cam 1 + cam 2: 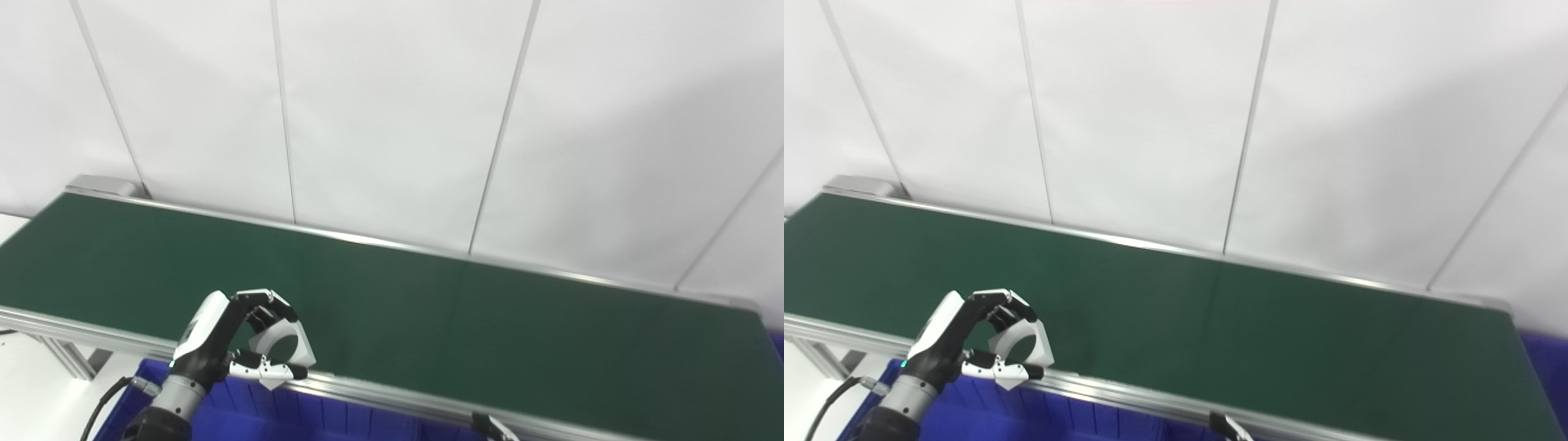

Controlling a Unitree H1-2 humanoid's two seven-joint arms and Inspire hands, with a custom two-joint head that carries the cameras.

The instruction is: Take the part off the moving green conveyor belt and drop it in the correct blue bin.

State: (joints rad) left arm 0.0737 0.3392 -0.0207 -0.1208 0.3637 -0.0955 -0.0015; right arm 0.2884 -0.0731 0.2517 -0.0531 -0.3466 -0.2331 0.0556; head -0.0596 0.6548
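One part (pixel 283 344), white ring-shaped, pinched in left hand (pixel 236 337) over conveyor belt (pixel 429 318) near edge. Carry clear of rail, release over blue bin (pixel 318 419). Right hand (pixel 493 427) barely visible, fingers unclear.

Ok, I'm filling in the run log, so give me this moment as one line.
left hand: shut on white ring part, at near belt rail | conveyor belt: bare | blue bin: below hand | right hand: barely visible

Left hand (pixel 236 340) had a white ring-shaped part (pixel 285 352) pinched between fingers and thumb, right over the belt's (pixel 465 318) near rail, blue bin (pixel 318 419) just below it.
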